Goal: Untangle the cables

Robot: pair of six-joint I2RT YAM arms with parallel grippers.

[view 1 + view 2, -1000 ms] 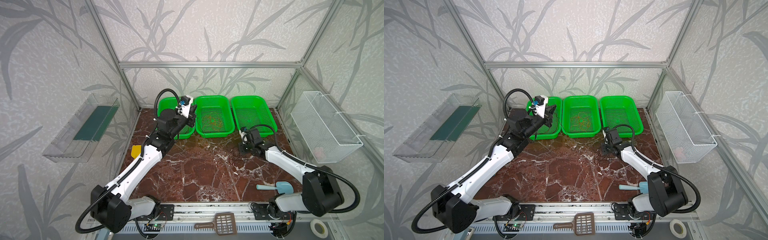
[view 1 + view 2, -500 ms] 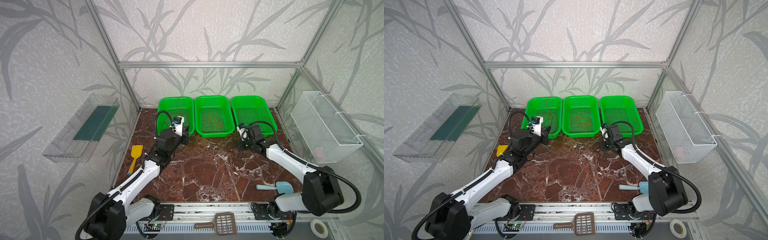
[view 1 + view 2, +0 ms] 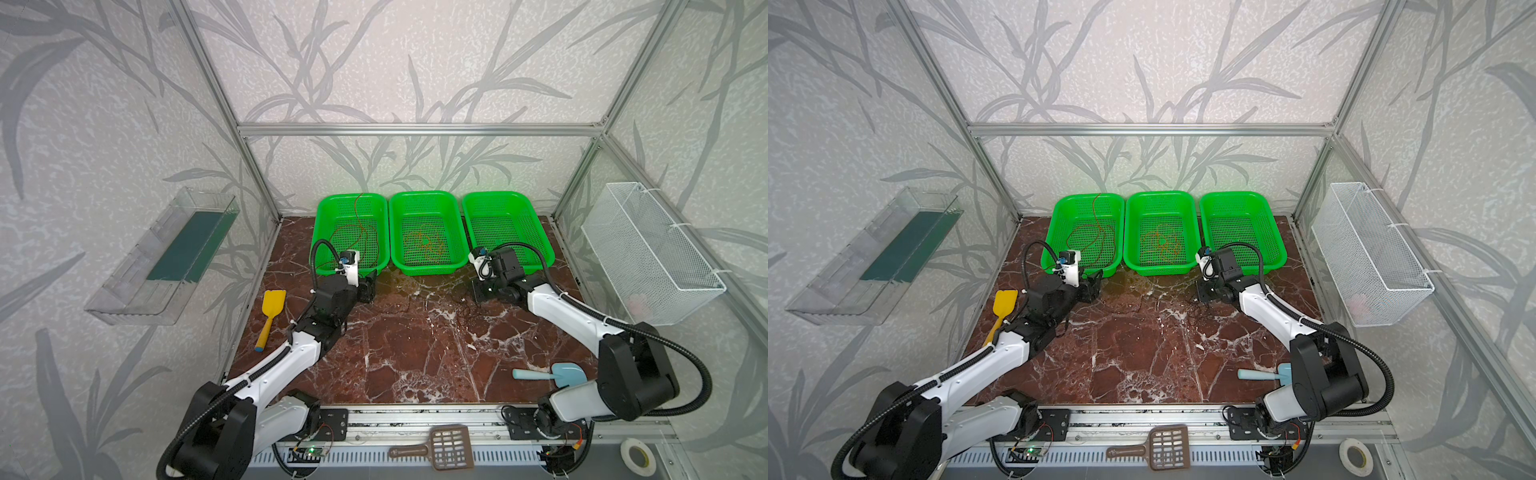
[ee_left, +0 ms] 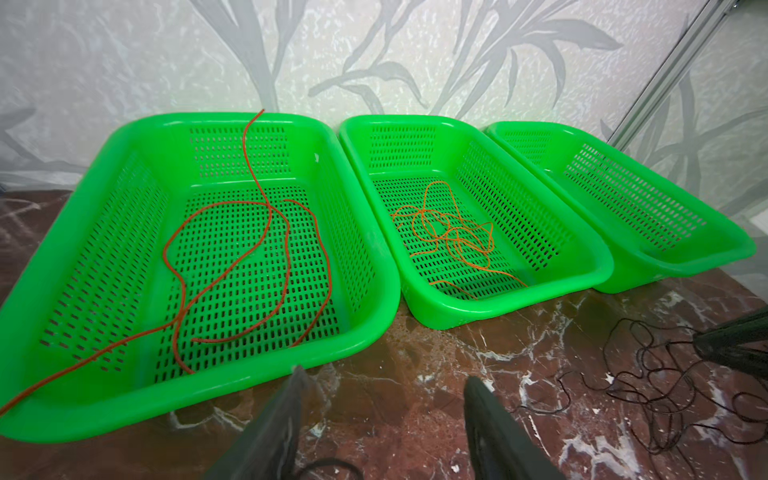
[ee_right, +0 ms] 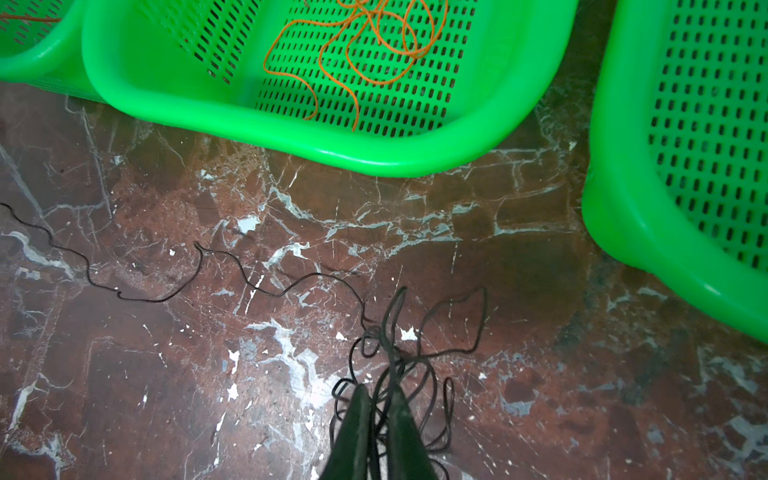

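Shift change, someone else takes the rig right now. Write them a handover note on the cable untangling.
Left claw: open, empty, facing the left basket.
Right claw: shut on the black cable, low over the table.
Red-brown cable: alone in the left basket, one end over its rim.
Orange cable: bunched in the middle basket.
Black cable: loose tangle on the table.
Done: cables separated, two in baskets.
Left: probably move the black cable into the right basket, which shows no cable.
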